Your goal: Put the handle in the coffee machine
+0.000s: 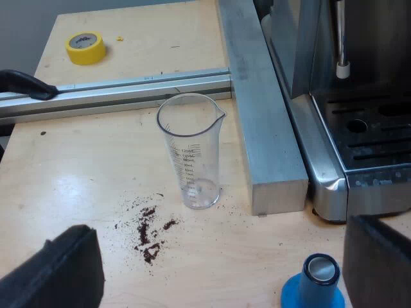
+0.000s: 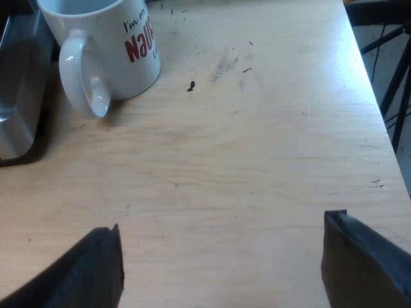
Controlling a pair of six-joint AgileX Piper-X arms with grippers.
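- Machine is shiny steel with a slotted drip tray, sitting right beside a metal bar.
- Measuring glass is upright and looks empty, spilled grounds near it. I can't see into the mug.
- My left gripper and right gripper both have fingers wide apart, holding nothing.
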